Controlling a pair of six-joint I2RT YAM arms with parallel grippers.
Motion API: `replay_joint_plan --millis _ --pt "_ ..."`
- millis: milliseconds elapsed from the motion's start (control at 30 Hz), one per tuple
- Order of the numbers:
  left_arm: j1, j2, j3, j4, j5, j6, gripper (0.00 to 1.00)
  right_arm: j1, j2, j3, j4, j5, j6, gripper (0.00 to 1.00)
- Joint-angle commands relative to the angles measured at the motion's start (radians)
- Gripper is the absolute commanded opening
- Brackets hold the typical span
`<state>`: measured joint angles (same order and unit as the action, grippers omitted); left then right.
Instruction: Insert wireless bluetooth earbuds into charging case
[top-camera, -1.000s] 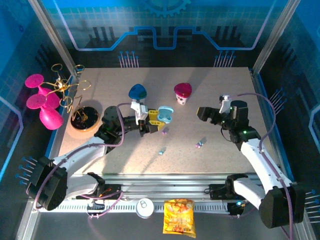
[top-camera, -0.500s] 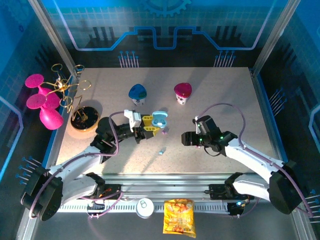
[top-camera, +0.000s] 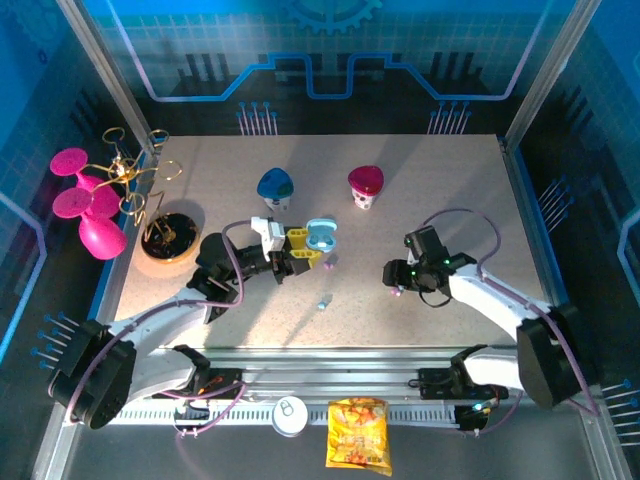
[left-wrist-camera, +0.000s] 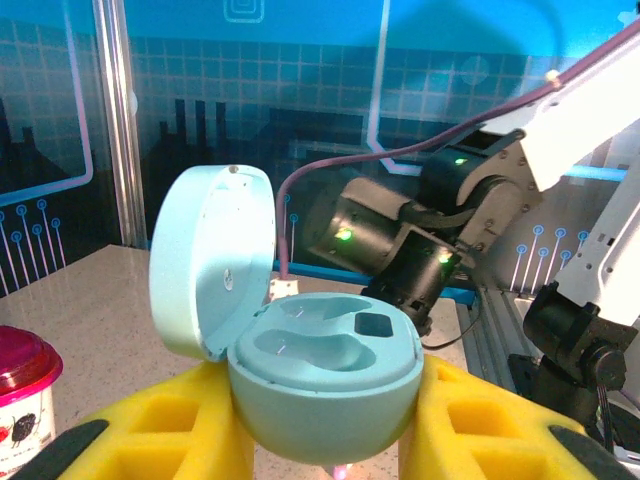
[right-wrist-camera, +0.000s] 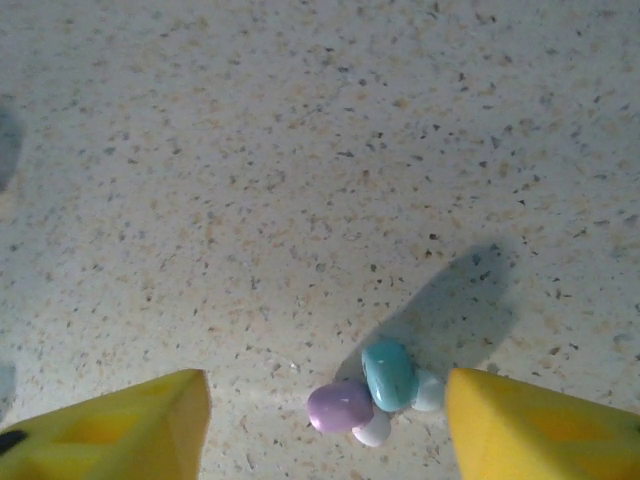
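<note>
The left arm and right arm are white shells between fat black joint housings, bulkiest at seven and five o'clock by the desk edge. A purple cable loops along each. Small green lights glow on the right wrist. The jaws are yellow blocks with square hollows.

A light blue pill-shaped plastic charging case sits upright, clamped between the yellow fingers of the left claw. Its rounded lid is hinged open to one side and its two moulded wells face up. On the speckled tabletop a tiny lilac plastic earbud and a teal-and-white earbud lie touching each other, between the spread fingers of the right claw. A light blue earbud lies alone nearer the front edge, and a second lilac earbud lies just beside the case.
</note>
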<state>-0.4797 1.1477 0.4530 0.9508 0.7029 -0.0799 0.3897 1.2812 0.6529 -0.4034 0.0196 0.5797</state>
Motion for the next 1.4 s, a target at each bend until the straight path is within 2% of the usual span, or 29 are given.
replay_joint_plan --millis 0,100,300,400,733,967,1067,1367 --pt "0.007 0.007 0.006 0.042 -0.008 0.007 0.25 -0.002 0.057 0.083 -0.099 0.034 -0.057 0.53" --pt "0.007 0.005 0.004 0.035 -0.008 0.009 0.25 0.009 0.109 0.130 -0.167 0.095 -0.076 0.44" --pt "0.008 0.019 0.009 0.026 -0.005 0.023 0.25 0.068 0.229 0.220 -0.290 0.238 -0.090 0.36" --pt "0.008 0.032 0.009 0.039 0.001 0.016 0.25 0.092 0.281 0.261 -0.320 0.268 -0.085 0.33" --pt "0.008 0.063 0.013 0.058 0.015 0.012 0.25 0.121 0.360 0.278 -0.309 0.249 -0.082 0.22" --pt "0.008 0.064 0.005 0.071 0.015 0.006 0.25 0.121 0.370 0.283 -0.308 0.225 -0.094 0.21" --pt "0.007 0.064 0.004 0.074 0.015 0.006 0.25 0.121 0.374 0.281 -0.304 0.219 -0.096 0.15" --pt "0.007 0.064 -0.009 0.091 0.004 -0.006 0.25 0.111 0.284 0.265 -0.270 0.187 -0.113 0.12"
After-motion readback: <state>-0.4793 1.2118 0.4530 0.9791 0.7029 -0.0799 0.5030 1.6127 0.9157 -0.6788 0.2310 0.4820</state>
